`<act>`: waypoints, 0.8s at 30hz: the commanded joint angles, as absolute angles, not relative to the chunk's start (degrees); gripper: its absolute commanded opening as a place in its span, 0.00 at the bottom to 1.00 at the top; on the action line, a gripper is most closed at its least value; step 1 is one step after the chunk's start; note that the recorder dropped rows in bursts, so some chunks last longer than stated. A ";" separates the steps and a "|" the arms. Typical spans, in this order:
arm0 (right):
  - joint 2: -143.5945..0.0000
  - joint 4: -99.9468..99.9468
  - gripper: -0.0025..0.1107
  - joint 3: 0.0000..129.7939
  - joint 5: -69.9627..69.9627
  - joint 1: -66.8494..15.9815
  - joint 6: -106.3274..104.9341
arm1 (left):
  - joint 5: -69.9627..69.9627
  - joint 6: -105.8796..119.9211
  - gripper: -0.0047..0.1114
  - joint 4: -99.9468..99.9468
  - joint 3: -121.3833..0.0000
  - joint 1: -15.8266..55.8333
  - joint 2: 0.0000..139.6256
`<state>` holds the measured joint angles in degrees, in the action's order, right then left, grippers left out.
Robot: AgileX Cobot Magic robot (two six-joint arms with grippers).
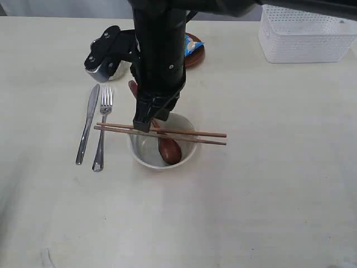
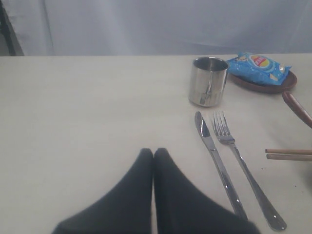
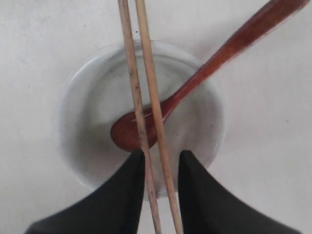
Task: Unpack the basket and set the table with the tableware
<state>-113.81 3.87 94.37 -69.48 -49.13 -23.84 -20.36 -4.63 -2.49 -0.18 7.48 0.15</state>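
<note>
While the right arm [image 1: 159, 50] points down over the bowl [image 3: 73, 122], right tool [image 3: 161, 156] parted astride chopsticks [image 3: 147, 58], left tool [image 2: 153, 152] clenched, bag [image 2: 258, 66] lettering unreadable.

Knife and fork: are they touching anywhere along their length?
Apart. The left wrist view shows bare table between the knife and the fork from tips to handle ends; the exterior view shows the same gap.

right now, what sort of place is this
Likely a robot test bench staged as a dining table: a plain cream table, a place setting of bowl, chopsticks, knife and fork, and a black robot arm over it.
</note>
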 commanded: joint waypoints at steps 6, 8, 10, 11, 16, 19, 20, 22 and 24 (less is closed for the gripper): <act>-113.82 4.57 0.24 89.88 -69.96 -38.82 -21.67 | -19.75 -4.87 0.04 -3.01 0.00 7.37 0.00; -114.15 4.57 0.24 89.07 -69.96 -37.03 -21.67 | -19.75 -4.87 0.04 -3.01 0.00 7.37 0.00; -114.40 4.57 0.24 87.98 -69.96 -35.85 -21.67 | -19.75 -4.87 0.04 -3.01 0.00 7.37 0.00; -114.40 4.44 0.24 87.36 -69.96 -35.22 -21.67 | -19.75 -4.87 0.04 -3.01 0.00 7.37 0.00; -114.40 2.82 0.24 84.19 -67.05 -34.05 -21.67 | -19.75 -4.87 0.04 -3.01 0.00 7.37 0.00; -114.40 1.20 0.24 82.62 -64.38 -34.05 -21.43 | -19.75 -4.87 0.04 -3.01 0.00 7.37 0.00; -114.40 0.74 0.24 81.90 -63.18 -34.05 -21.43 | -19.75 -4.87 0.04 -3.01 0.00 7.37 0.00; -114.40 0.72 0.24 80.81 -61.67 -34.05 -21.43 | -19.75 -4.87 0.04 -3.01 0.00 7.37 0.00; -114.40 0.72 0.24 79.91 -61.36 -34.05 -21.43 | -19.75 -4.87 0.04 -3.01 0.00 7.37 0.00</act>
